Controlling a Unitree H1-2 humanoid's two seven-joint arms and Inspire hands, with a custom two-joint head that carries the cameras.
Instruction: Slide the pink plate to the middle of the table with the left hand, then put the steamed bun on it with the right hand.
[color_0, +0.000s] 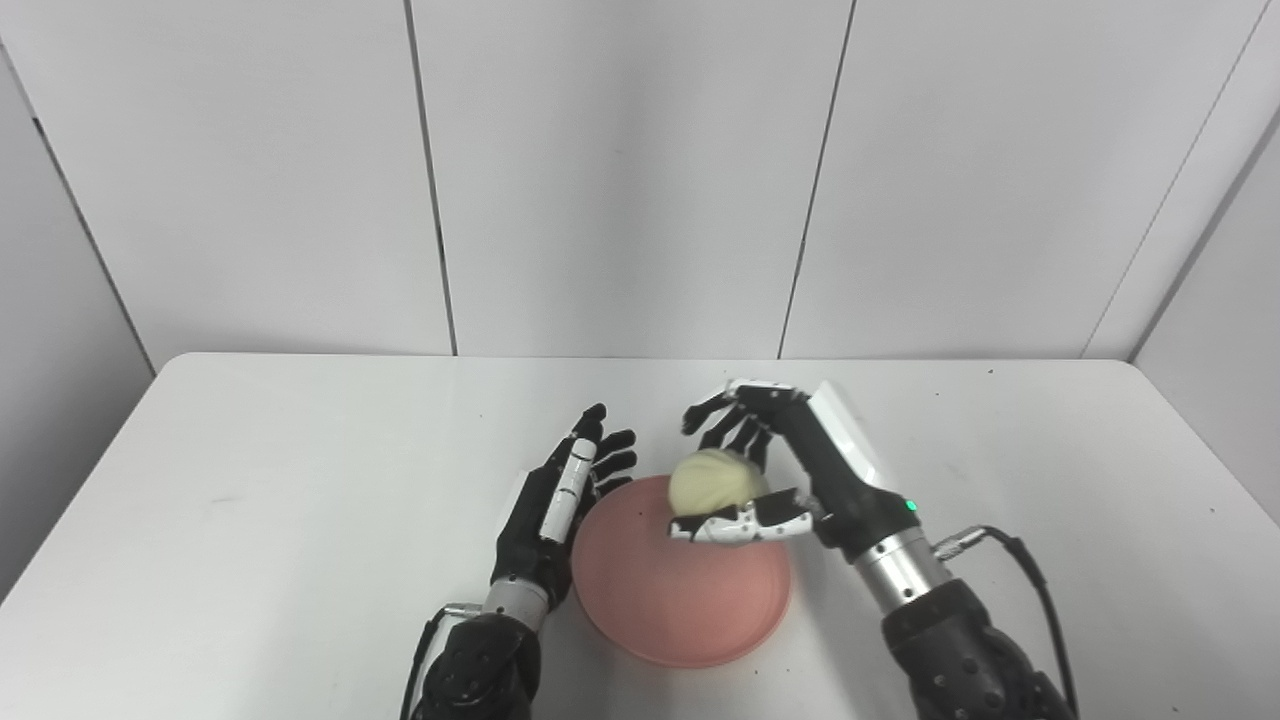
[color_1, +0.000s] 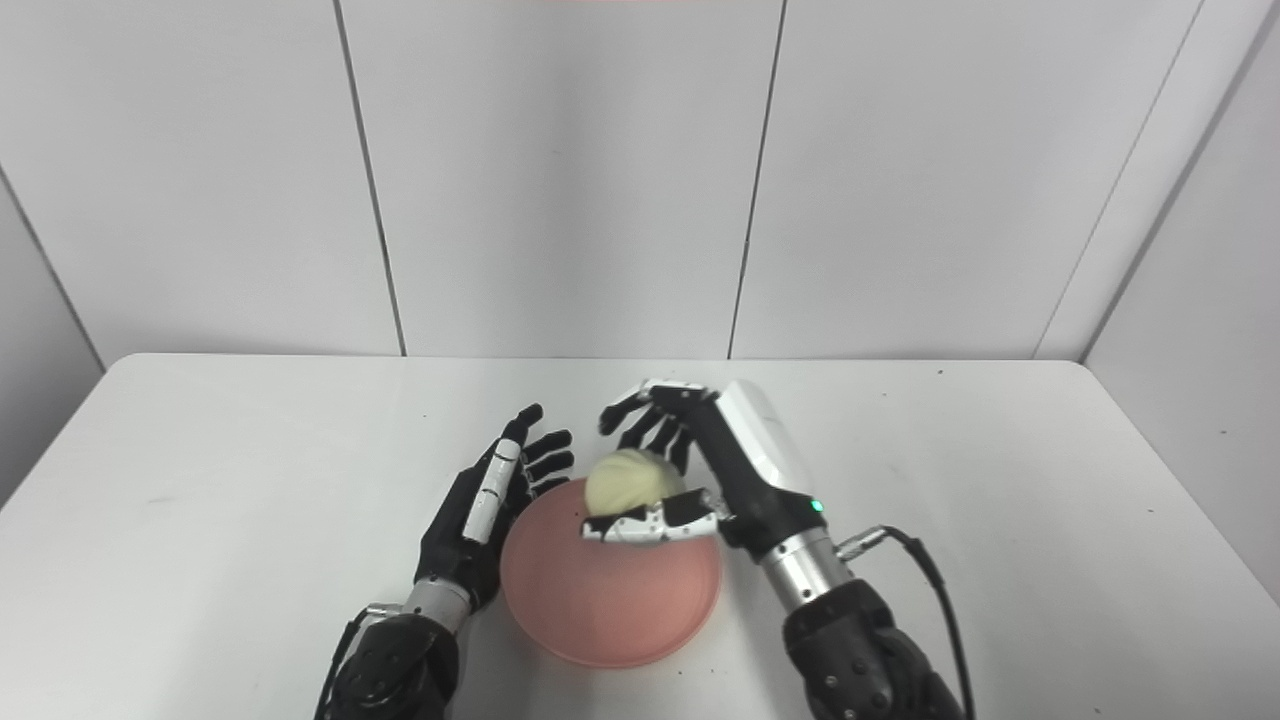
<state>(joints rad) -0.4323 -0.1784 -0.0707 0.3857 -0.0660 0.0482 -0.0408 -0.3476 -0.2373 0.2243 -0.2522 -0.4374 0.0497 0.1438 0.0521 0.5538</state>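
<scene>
The pink plate (color_0: 680, 600) lies on the white table (color_0: 250, 500), near the middle towards the front. The pale steamed bun (color_0: 712, 482) is over the plate's far part, between the thumb and fingers of my right hand (color_0: 770, 470). The thumb lies across the bun's front. The fingers (color_0: 725, 420) are spread behind and above the bun, holding it against the thumb. I cannot tell if the bun rests on the plate. My left hand (color_0: 565, 490) is open and stands on edge, beside the plate's left rim. It also shows in the right eye view (color_1: 490, 495).
Grey wall panels (color_0: 620, 170) stand right behind the table's far edge. A black cable (color_0: 1030, 580) loops from my right wrist over the table.
</scene>
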